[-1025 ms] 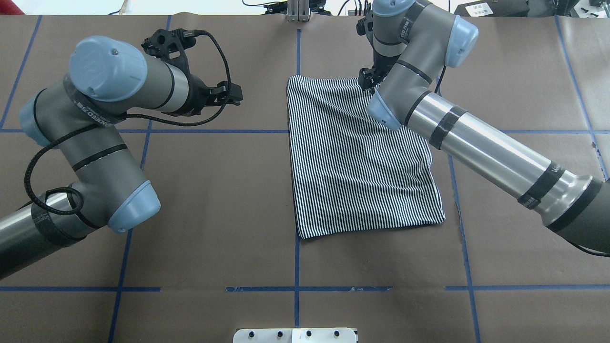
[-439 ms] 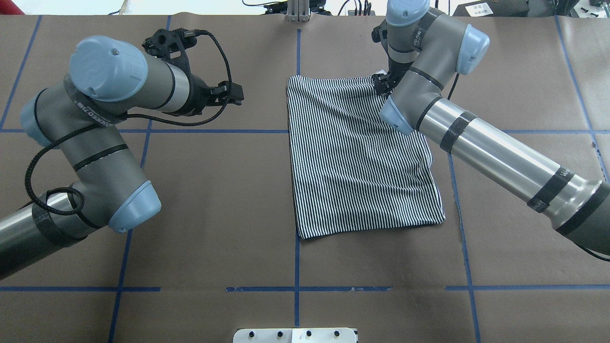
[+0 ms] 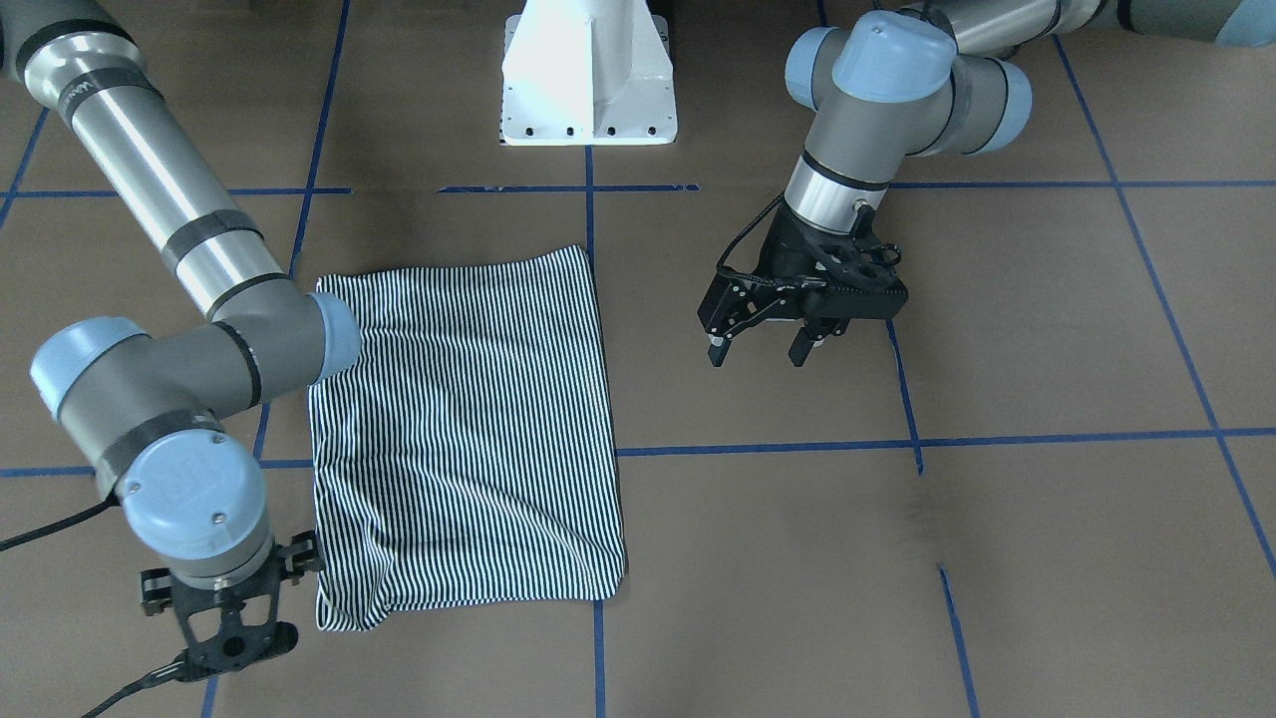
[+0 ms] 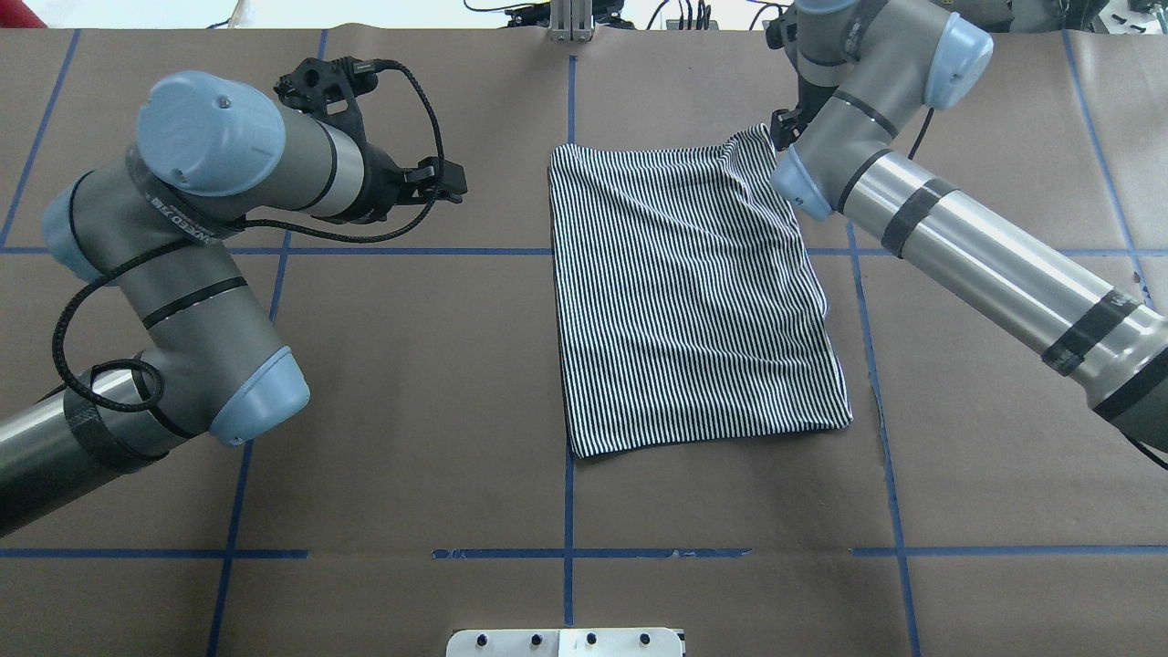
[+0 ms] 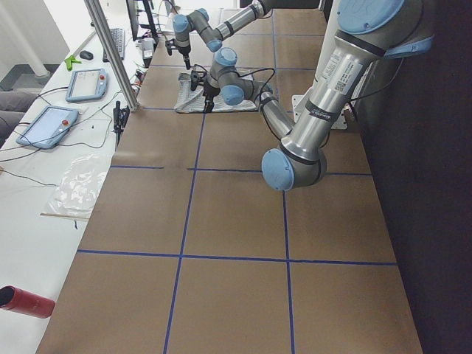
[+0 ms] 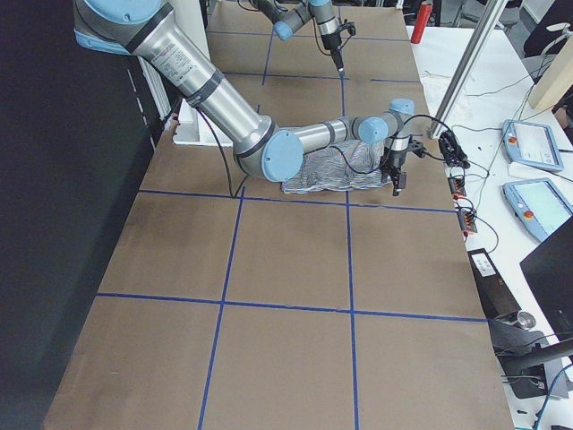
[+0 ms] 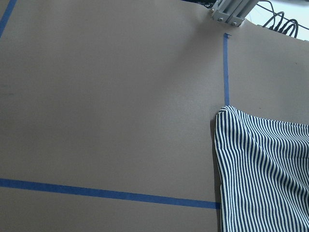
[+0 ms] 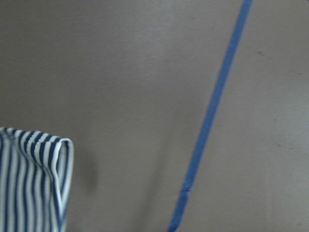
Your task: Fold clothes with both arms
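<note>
**Polo shirt** (image 4: 684, 292): thin navy-and-white stripes across the whole visible surface, running roughly up and down in the overhead view.
**Worktop** (image 4: 411, 411): matt brown, divided into a grid by blue tape lines (image 4: 365, 251).
**Left arm** (image 4: 182, 301) and **right arm** (image 4: 967, 246): grey housings, light-blue joint caps, silver segments banded in black.
**Left tool** (image 3: 756, 356) and **right tool** (image 3: 227, 610): black, as is the cable (image 4: 53, 338) looped beside the left arm.
**Pedestal base** (image 3: 588, 70): white.
**Cylinder** (image 5: 26, 302), near left in the left-end view: red.
</note>
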{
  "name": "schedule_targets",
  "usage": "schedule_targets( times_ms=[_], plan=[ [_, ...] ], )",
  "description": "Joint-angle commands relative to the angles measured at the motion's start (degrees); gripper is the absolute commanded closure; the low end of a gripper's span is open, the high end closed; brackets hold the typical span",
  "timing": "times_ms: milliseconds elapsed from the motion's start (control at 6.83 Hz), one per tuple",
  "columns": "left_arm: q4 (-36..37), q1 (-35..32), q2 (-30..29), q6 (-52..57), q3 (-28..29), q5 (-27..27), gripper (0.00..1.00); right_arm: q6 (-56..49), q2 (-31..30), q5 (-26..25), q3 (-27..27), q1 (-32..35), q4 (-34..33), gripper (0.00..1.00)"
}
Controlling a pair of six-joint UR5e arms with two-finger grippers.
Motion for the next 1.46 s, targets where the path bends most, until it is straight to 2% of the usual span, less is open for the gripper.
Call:
schedule_targets(
  times_ms=[0,146,293,439,586,732,879,1318],
  plan=[
    [-0.12,0.18,0.01,-0.86,0.02,-0.08,0.0,-3.24,0.34,3.51,1.0,3.95,-0.22,0.0],
    [0.14,2.27,0.53,-5.4,-0.42,-2.96,0.0,-3.15,-1.31,11.2,5.37,5.26,-1.79,0.0],
    [0.32,5.77,0.53,-15.27,0.02,-7.94,0.0,-3.07,-6.2,15.45,13.51,5.71,-5.29,0.0],
    [0.58,10.16,-0.34,-23.29,-0.5,-7.82,0.0,-2.11,-10.95,16.02,21.51,5.97,-8.54,0.0],
    [0.41,14.03,-2.0,-28.42,1.15,-7.64,0.0,2.16,-15.43,19.33,26.29,6.06,-8.05,0.0],
    [0.58,14.42,-6.45,-30.03,5.86,-7.56,0.0,10.82,-16.61,19.62,29.64,5.72,-7.18,0.0],
    [0.06,15.81,-8.76,-32.66,9.56,-4.68,0.0,13.17,-18.1,19.97,32.11,5.54,-7.17,0.0],
    [-0.03,19.5,-11.07,-35.41,13.72,-0.98,0.02,13.19,-19.26,20.07,33.72,5.45,-7.08,0.0]
  ],
)
